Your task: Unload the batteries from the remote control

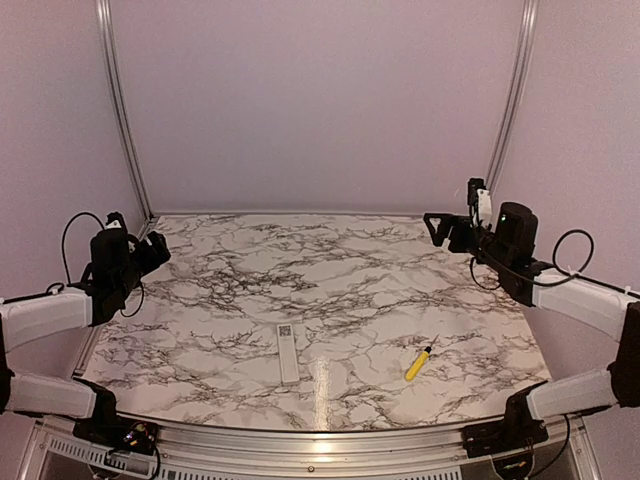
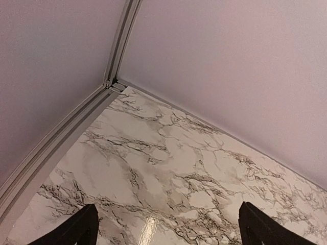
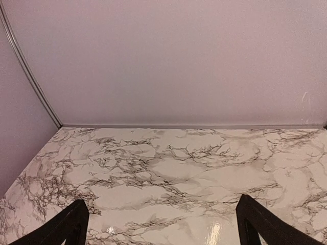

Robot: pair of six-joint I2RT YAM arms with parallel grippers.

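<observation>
White plastic on a glossy marble-patterned table (image 1: pixel 340 280) is where trouble could start: the remote control (image 1: pixel 288 352) lies flat, slim and smooth, so a pinch from above may skate it sideways or spin it instead of lifting it. The table's near edge runs not far from the remote's near end, so a hard push that way could send it over. No batteries can be seen, so I judge them to be inside the remote, and whether its cover is on cannot be told from this far. Once freed, such small round things would likely roll, and the same near edge is the worry. A yellow-handled screwdriver (image 1: pixel 419 363) lies to the right of the remote, well apart from it. It too could roll if nudged, and a slip while prying with it could flick the remote away. Both arms are far from the remote. The left tool (image 1: pixel 152 250) hangs well off to the remote's left and farther back, its dark fingers (image 2: pixel 84 227) spread wide, holding and touching nothing. The right tool (image 1: pixel 437 225) hangs well to the remote's right and farther back, equally wide, empty and clear of the table.
</observation>
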